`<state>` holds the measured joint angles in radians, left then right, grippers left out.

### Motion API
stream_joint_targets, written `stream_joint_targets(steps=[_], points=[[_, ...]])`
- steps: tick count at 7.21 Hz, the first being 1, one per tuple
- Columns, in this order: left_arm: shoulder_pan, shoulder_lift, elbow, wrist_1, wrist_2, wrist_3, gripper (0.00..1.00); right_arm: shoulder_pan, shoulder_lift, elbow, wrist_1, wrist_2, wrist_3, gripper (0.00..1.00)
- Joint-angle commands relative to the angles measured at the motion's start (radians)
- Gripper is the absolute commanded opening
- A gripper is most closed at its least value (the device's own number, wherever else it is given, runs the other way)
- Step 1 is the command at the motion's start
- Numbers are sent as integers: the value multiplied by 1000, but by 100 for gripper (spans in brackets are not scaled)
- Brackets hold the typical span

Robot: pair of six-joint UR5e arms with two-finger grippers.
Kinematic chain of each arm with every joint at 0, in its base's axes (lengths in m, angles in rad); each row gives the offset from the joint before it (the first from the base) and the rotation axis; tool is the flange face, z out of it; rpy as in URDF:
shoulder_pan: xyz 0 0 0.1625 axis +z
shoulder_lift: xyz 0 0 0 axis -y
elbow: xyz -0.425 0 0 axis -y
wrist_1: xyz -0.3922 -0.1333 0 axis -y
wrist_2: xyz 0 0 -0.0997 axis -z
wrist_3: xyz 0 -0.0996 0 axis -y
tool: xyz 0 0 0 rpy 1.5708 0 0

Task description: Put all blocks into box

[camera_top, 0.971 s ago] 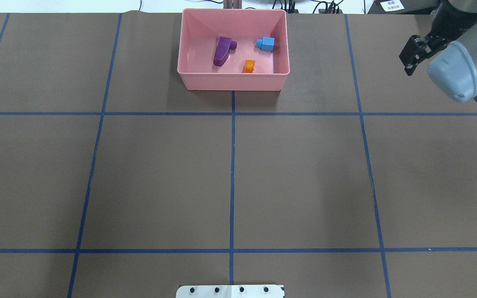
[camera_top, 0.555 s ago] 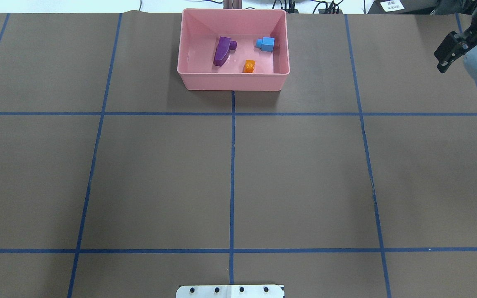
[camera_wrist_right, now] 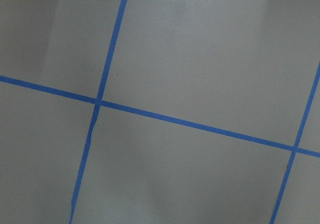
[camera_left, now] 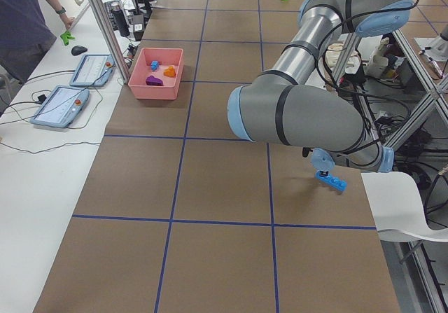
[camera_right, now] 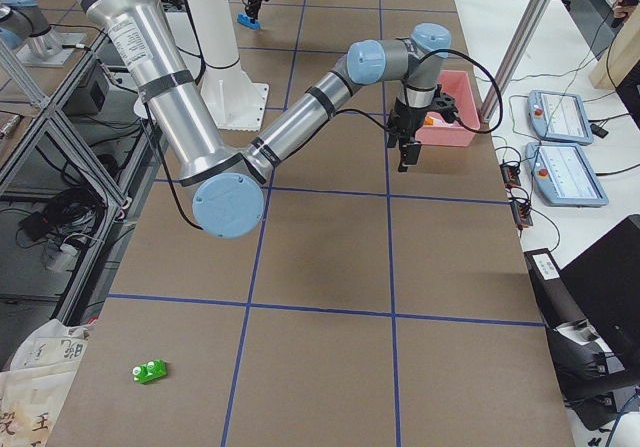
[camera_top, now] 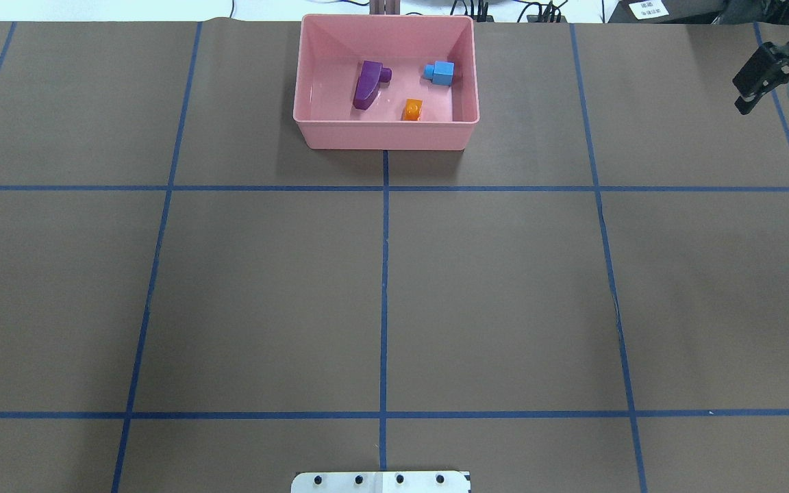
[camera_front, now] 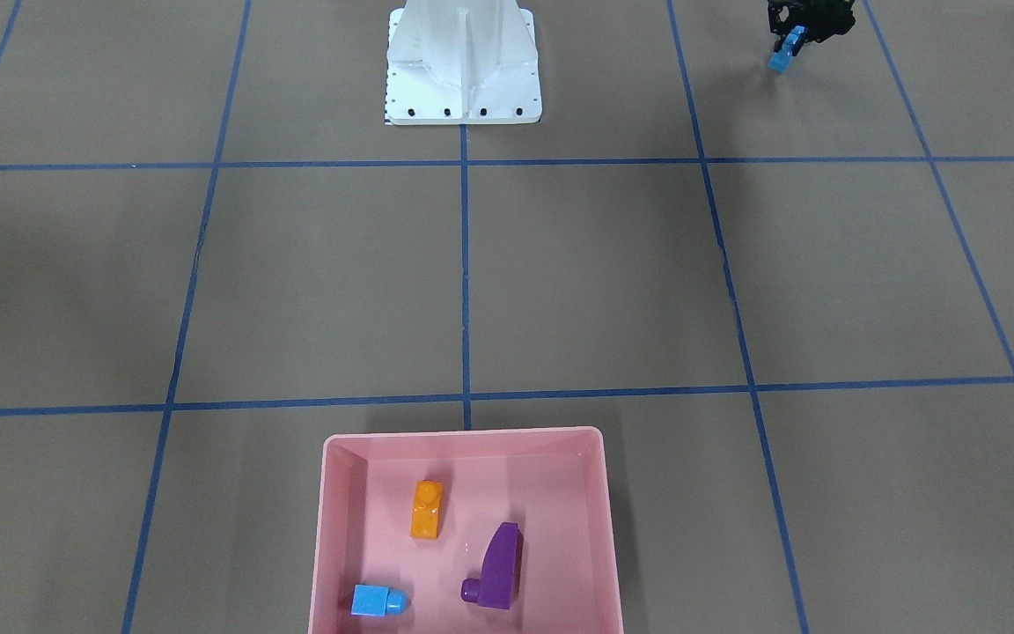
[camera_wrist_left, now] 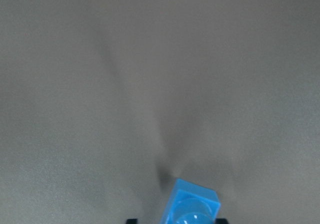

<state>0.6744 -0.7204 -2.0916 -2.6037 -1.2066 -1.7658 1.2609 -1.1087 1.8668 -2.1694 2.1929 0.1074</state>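
Note:
The pink box [camera_top: 386,134] stands at the table's far middle and also shows in the front view [camera_front: 333,528]. In it lie the purple sloped block [camera_top: 367,84], the small blue cube [camera_top: 440,72] and the orange block [camera_top: 412,109]. My left gripper [camera_front: 793,37] is shut on the long blue block [camera_front: 783,55], just above the table near my base; the block's end shows at the bottom middle of the left wrist view [camera_wrist_left: 191,205]. My right gripper [camera_top: 750,96] hangs open and empty to the right of the box. The green block [camera_right: 150,371] lies alone far out on my right.
The white robot base [camera_front: 463,70] stands at the near middle edge. Blue tape lines divide the brown table cover. Two control tablets [camera_left: 89,69] lie on the bench beyond the box, and an operator [camera_left: 28,12] stands there.
My right gripper has drawn away from the box toward the right edge of the overhead view. The three blocks in the box have not moved.

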Motion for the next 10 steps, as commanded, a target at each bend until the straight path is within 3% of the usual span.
stream_joint_targets(steps=[1, 7, 10], points=[[-3, 1, -10, -22, 16, -9, 0, 20, -3, 0, -4, 1, -17, 99], [-122, -13, -212, -61, 18, -34, 0, 34, -22, -3, -20, 1, -76, 99], [-255, -128, -244, -68, -2, -26, 0, 119, -140, 2, -9, -2, -254, 99]])
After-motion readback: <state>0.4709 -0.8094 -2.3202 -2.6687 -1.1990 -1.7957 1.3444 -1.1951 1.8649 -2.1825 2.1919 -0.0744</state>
